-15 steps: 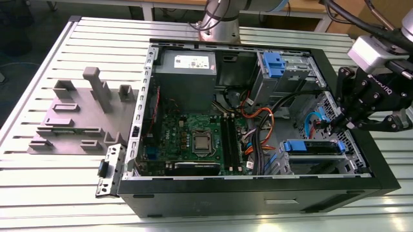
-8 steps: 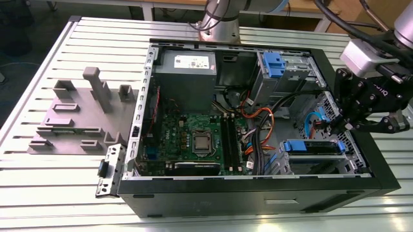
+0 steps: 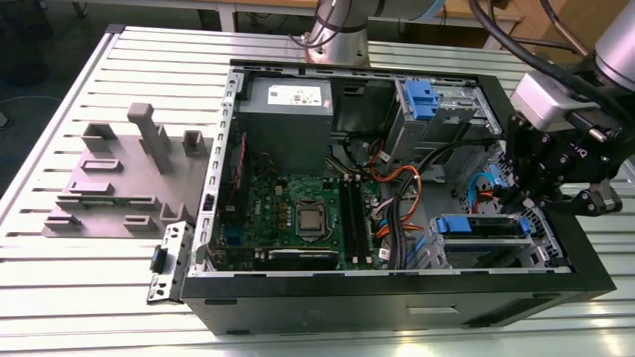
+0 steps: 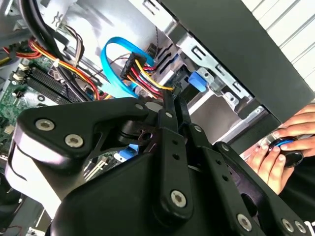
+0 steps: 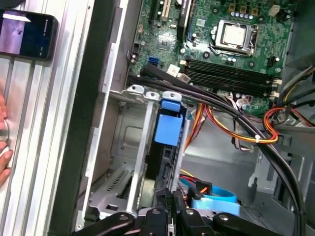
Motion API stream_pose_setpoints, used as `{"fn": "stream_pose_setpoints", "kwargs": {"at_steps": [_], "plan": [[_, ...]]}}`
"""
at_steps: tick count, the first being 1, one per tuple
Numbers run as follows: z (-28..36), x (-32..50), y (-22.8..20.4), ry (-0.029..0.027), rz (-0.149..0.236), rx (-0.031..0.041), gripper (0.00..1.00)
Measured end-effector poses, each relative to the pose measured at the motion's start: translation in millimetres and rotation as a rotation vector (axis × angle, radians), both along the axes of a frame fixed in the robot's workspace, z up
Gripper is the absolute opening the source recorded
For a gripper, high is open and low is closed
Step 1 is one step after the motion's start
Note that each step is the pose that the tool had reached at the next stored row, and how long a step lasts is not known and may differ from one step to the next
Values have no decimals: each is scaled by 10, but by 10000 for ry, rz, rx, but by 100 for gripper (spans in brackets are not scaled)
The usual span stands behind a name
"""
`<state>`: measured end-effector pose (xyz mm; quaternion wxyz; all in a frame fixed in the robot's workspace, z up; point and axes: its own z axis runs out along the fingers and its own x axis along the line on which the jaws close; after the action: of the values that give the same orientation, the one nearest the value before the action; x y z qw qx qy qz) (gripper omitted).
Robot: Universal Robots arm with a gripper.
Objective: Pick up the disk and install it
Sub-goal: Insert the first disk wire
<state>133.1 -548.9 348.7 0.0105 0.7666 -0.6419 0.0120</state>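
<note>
Tool (image 3: 519, 195) closed narrow, just above the disk (image 3: 483, 225) in its bay

Black, green and blue inside an open computer case

The black metal computer case (image 3: 397, 294) holds a green circuit board (image 3: 288, 204), orange and yellow wires (image 3: 402, 178) and a bright blue plastic disk carrier (image 5: 168, 129); beside it, a grey stepped plastic fixture (image 3: 119, 175) sits on the silver ribbed surface (image 3: 59, 290); the claw (image 4: 170, 105) is black.
</note>
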Motion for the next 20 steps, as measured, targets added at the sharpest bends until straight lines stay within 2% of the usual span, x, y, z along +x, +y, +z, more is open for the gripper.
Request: {"fn": "stream_pose_setpoints", "kwargs": {"at_steps": [2,7,10,14,17,20], "plan": [[-14,-14,-13,-69,-2,4,16],[-34,-73,-19,-429,-34,1,16],[-51,-72,-19,-476,-330,-7,16],[-64,-84,-19,-495,-663,-14,16],[-70,-109,-19,-512,-744,-13,16],[-76,-109,-19,-524,-743,-53,16]]}}
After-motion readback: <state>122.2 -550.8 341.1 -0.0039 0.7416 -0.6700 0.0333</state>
